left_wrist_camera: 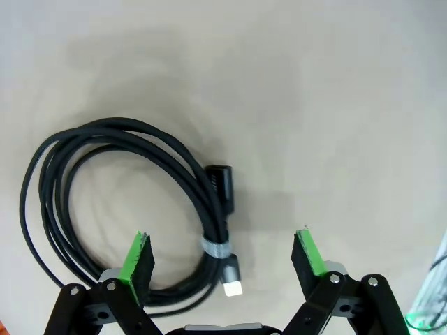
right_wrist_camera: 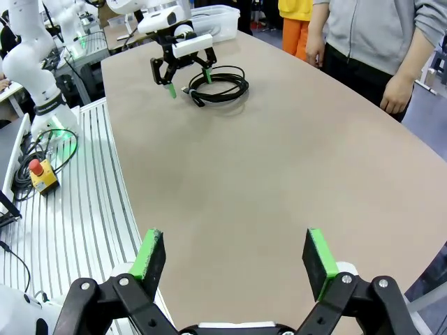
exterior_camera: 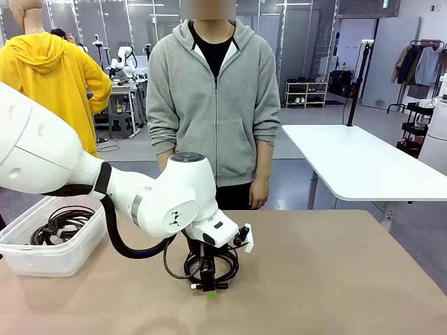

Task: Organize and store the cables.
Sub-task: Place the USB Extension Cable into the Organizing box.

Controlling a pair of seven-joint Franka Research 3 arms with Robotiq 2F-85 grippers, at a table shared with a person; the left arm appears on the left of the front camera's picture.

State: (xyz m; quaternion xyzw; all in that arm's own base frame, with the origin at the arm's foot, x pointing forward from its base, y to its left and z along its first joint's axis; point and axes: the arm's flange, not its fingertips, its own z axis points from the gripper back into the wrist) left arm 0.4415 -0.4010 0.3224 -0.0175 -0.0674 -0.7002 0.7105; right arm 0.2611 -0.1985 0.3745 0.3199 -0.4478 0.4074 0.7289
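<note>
Coiled black cable (left_wrist_camera: pixel 126 209) lies flat on tan table (exterior_camera: pixel 335 279), mid-table. Left gripper (left_wrist_camera: pixel 223 258) hovers over its near edge, jaws wide, empty. More coils (exterior_camera: pixel 63 223) in clear bin (exterior_camera: pixel 42 259). Right gripper (right_wrist_camera: pixel 234 262) wide, empty.

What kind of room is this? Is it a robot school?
Probably a robot lab or workshop: more white robot arms stand at tables behind, an emergency stop button sits beside the table, and shelves line the back.
</note>
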